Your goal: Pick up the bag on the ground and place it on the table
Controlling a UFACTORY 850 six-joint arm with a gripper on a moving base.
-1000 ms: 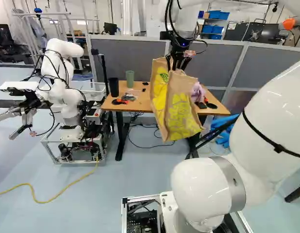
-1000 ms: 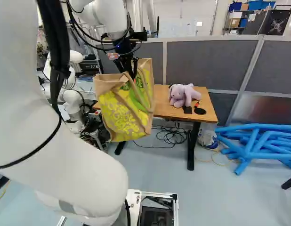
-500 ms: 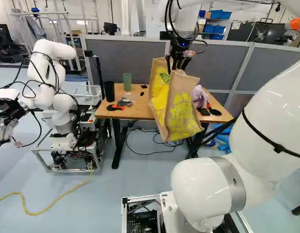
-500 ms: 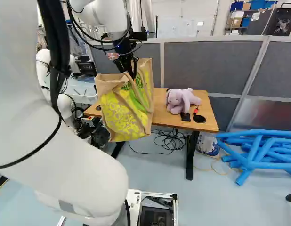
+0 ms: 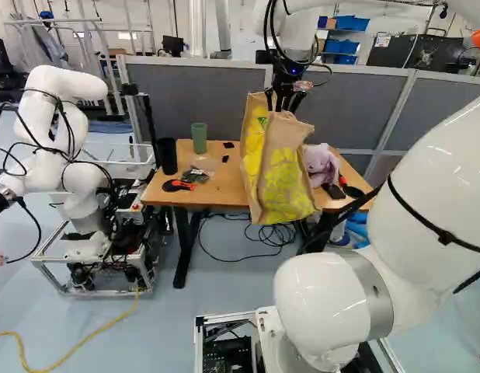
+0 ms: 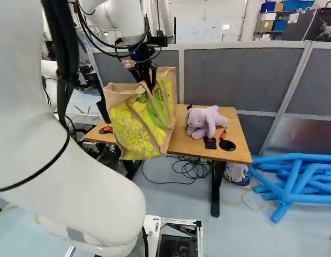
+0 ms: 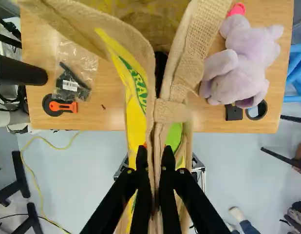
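Note:
In the left base view my gripper (image 5: 282, 102) holds the tan and yellow bag (image 5: 285, 183) by its top. The bag hangs upright before the table's (image 5: 213, 190) near edge, its bottom below the tabletop. From the right base view, the bag (image 6: 136, 126) covers part of the table's near edge. The wrist view has the gripper (image 7: 155, 158) shut on the bag's handles (image 7: 171, 111), with a finger on either side of the gathered cloth. Beyond the fingers, the bag's upper part spreads over the tabletop (image 7: 109, 114). Whether the bag touches the table edge, I cannot tell.
On the table are a lilac plush toy (image 6: 204, 122), a green cup (image 5: 199, 137), a black cup (image 5: 167, 155), an orange-black tool (image 5: 178, 185) and a plastic bag of parts (image 7: 72, 80). Another robot (image 5: 65, 155) stands left; grey partitions (image 6: 235, 80) rise behind; blue tubes (image 6: 299, 176) lie right.
The base has moved nearer the table and turned slightly, so the scene shifts and grows. The bag stays in my grip and rides along; my arm keeps its pose.

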